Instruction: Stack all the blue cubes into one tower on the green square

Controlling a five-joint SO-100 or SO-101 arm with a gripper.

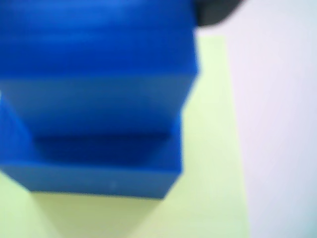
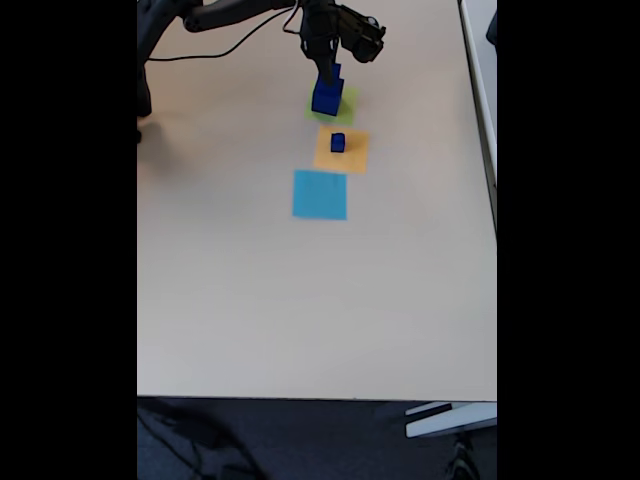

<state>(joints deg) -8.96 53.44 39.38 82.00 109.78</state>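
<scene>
Beneath the gripper (image 2: 325, 62), on a wide pale table (image 2: 250, 300): green square (image 2: 344, 108) carrying the tower (image 2: 326, 95), two blue cubes deep in the wrist view, upper block (image 1: 99, 69) over the open, hollow base (image 1: 99, 171). Directly under the jaws, that upper block; whether clenched on it or released, cannot tell. Farther out from the jaws, orange square (image 2: 352, 158) bearing a small blue cube (image 2: 337, 144), then a light-blue square (image 2: 320, 194). Risk, as a judgement: lifting away off-vertical could drag the top block askew or topple the pile.
</scene>
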